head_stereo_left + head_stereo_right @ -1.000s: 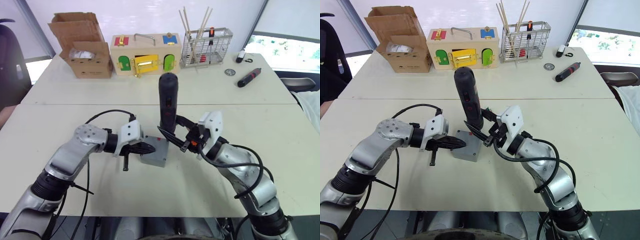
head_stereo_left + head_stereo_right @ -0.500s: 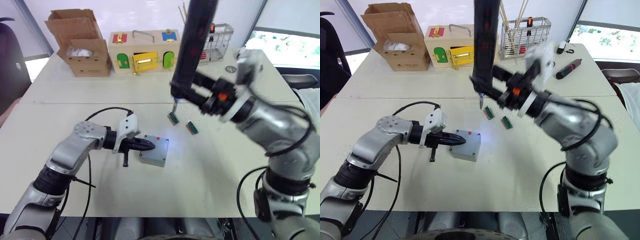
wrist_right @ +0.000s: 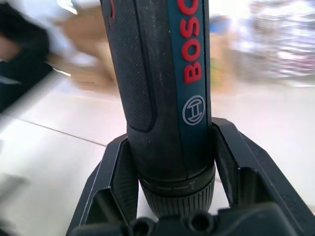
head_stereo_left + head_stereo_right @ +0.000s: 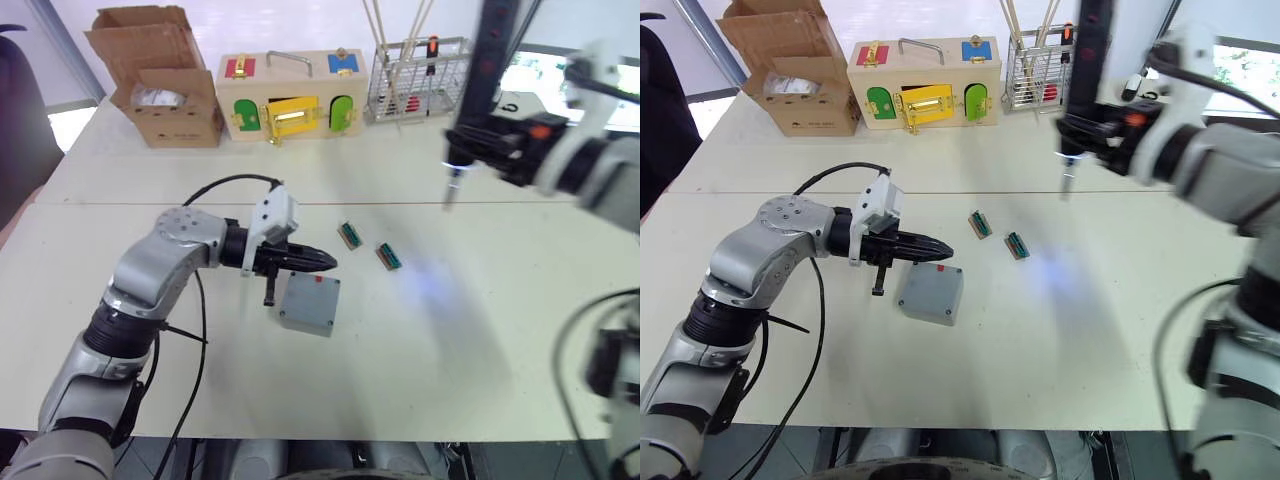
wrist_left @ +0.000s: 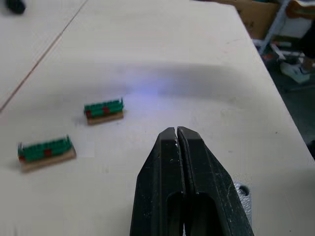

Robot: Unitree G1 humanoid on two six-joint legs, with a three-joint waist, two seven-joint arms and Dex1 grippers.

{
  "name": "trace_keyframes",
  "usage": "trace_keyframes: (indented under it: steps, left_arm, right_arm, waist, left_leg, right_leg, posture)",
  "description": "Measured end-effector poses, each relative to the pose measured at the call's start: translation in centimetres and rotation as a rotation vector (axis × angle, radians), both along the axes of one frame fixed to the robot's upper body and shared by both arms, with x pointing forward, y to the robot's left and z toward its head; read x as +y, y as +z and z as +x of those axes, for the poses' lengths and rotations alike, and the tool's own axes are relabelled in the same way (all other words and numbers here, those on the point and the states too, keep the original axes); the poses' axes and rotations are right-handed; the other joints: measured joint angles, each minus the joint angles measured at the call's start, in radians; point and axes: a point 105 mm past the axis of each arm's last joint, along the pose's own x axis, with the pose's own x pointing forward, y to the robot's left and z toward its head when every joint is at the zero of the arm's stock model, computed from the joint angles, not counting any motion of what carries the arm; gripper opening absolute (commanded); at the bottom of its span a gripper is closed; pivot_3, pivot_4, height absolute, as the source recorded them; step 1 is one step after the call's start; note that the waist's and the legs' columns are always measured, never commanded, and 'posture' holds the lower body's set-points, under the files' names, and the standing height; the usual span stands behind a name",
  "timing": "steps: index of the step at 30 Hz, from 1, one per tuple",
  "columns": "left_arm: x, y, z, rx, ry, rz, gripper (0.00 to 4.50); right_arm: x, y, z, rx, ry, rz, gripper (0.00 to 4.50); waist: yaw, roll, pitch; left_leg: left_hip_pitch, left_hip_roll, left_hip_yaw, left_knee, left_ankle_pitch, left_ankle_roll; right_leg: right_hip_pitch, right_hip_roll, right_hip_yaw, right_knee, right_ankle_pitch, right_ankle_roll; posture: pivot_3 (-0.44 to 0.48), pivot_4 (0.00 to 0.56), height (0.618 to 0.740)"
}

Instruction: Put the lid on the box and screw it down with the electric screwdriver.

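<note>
Right gripper (image 4: 478, 140) clamped on electric screwdriver (image 4: 492, 70), held upright high at 2 o'clock, bit down.
Left gripper (image 4: 322, 263) pressed together, hovering just above far edge of box (image 4: 309, 304) at table (image 4: 450, 340) centre, lid (image 4: 312, 297) lying on top. Two green connectors (image 4: 368, 246) near at 1 o'clock of box. Wooden latch box (image 4: 290, 97) and carton (image 4: 160, 92) far at 11 o'clock.

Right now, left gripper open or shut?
Shut. The left gripper's two black fingers press together with no gap, holding nothing, hovering by the box.
</note>
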Motion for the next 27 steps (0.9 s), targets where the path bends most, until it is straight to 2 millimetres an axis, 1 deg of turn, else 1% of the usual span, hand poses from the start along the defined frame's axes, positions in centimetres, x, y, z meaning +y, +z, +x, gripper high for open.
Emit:
trace_keyframes:
  steps: [1,3,4,5,6,8,10,13,15,19,23,25,26,27]
  left_arm:
    - [-0.2,-0.2,-0.4,-0.004,-0.02,0.011,0.0]
    - [-1.0,-0.8,-1.5,-0.016,-0.084,0.037,0.0]
    - [-1.3,-1.0,-2.0,-0.023,-0.11,0.048,0.0]
    - [-1.6,-1.3,-2.4,-0.032,-0.13,0.059,0.0]
    - [-1.7,-1.6,-2.6,-0.035,-0.141,0.066,0.0]
    - [-1.9,-2.4,-2.9,-0.035,-0.148,0.077,0.0]
    - [-1.8,-3.0,-3.0,-0.029,-0.138,0.082,0.0]
    - [-2.0,-3.6,-2.9,-0.017,-0.124,0.074,0.0]
    - [-2.1,-3.7,-2.7,-0.021,-0.114,0.068,0.0]
    - [-2.0,-3.7,-2.5,-0.032,-0.086,0.066,0.0]
    - [-1.3,-4.2,-2.3,-0.01,-0.034,0.077,0.0]
    - [-1.0,-4.0,-2.0,-0.013,-0.008,0.071,0.0]
    - [-0.9,-3.9,-1.9,-0.012,0.009,0.069,0.0]
    - [-0.7,-3.8,-1.6,-0.014,0.028,0.068,0.0]
  right_arm:
    - [-1.1,-1.2,-0.5,0.086,-0.027,-0.014,1.78]
    - [-3.6,-4.8,-1.7,0.3,-0.092,-0.044,1.78]
    - [-4.4,-6.2,-2.2,0.386,-0.119,-0.037,1.78]
    - [-4.9,-7.2,-2.6,0.442,-0.124,-0.017,1.78]
    - [-5.0,-7.7,-2.8,0.474,-0.116,0.013,1.78]
    - [-5.3,-8.4,-3.3,0.547,-0.095,0.097,1.78]
    - [-6.0,-9.8,-3.8,0.631,-0.119,0.131,1.78]
    - [-6.9,-12.6,-4.5,0.77,-0.17,0.151,1.78]
    - [-7.0,-13.6,-4.7,0.817,-0.182,0.153,1.78]
    - [-7.1,-14.6,-4.7,0.868,-0.194,0.136,1.78]
    - [-6.9,-15.4,-4.0,0.892,-0.202,0.132,1.78]
    - [-6.9,-15.4,-3.7,0.888,-0.208,0.121,2.8]
    - [-6.9,-15.4,-3.5,0.882,-0.21,0.116,3.05]
    - [-6.8,-15.3,-3.3,0.875,-0.203,0.116,3.4]
  waist:
    - [-0.003,0.0,0.0]
    - [-0.009,0.0,0.0]
    - [-0.013,0.0,0.001]
    - [-0.014,0.002,0.002]
    - [-0.015,0.003,0.002]
    - [-0.012,0.004,0.003]
    - [-0.006,0.003,0.003]
    - [-0.002,0.003,0.003]
    - [-0.002,0.003,0.003]
    - [-0.003,0.003,0.003]
    - [-0.005,0.002,0.003]
    - [-0.004,0.002,0.004]
    - [-0.004,0.002,0.004]
    - [-0.004,0.001,0.004]
  left_leg:
    - [0.0,0.001,0.0,0.0,-0.001,0.001]
    - [0.001,0.001,0.004,0.0,-0.001,0.001]
    - [0.002,0.001,0.005,0.0,-0.001,0.002]
    - [0.003,0.001,0.007,0.0,-0.001,0.002]
    - [0.004,0.001,0.008,0.001,-0.001,0.002]
    - [0.006,0.002,0.009,0.001,-0.001,0.002]
    - [0.006,0.003,0.008,0.001,-0.001,0.002]
    - [0.005,0.002,0.008,0.003,-0.001,0.002]
    - [0.004,0.002,0.008,0.004,-0.001,0.002]
    - [0.004,0.002,0.008,0.003,-0.001,0.002]
    - [0.004,0.002,0.008,0.003,-0.001,0.002]
    - [0.004,0.002,0.008,0.003,-0.001,0.002]
    - [0.004,0.002,0.008,0.004,-0.001,0.002]
    - [0.004,0.002,0.008,0.004,-0.001,0.002]
  right_leg:
    - [0.001,0.0,0.0,-0.003,0.0,0.0]
    - [0.001,0.0,0.003,-0.004,0.0,0.0]
    - [0.001,0.001,0.004,-0.003,0.0,0.0]
    - [0.0,0.001,0.005,-0.001,0.0,0.0]
    - [0.0,0.002,0.007,0.0,0.0,0.0]
    - [0.0,0.003,0.008,0.003,0.0,0.0]
    - [0.001,0.003,0.007,0.003,0.0,0.0]
    - [0.0,0.002,0.007,0.003,0.0,0.0]
    - [0.0,0.002,0.007,0.003,0.0,0.0]
    - [-0.001,0.002,0.007,0.003,0.0,0.0]
    - [-0.001,0.003,0.007,0.004,0.0,0.0]
    - [-0.001,0.003,0.007,0.004,0.0,0.0]
    - [-0.001,0.003,0.007,0.004,0.0,0.0]
    - [-0.001,0.003,0.007,0.004,0.0,0.0]
  posture:
    - [0.0,0.15,0.74]
    - [0.0,0.15,0.74]
    - [0.0,0.15,0.74]
    - [0.0,0.15,0.74]
    - [0.0,0.15,0.74]
    - [0.0,0.15,0.74]
    - [0.0,0.15,0.74]
    - [0.0,0.15,0.74]
    - [0.0,0.15,0.74]
    - [0.0,0.15,0.74]
    - [0.0,0.15,0.74]
    - [0.0,0.15,0.74]
    - [0.0,0.15,0.74]
    - [0.0,0.15,0.74]
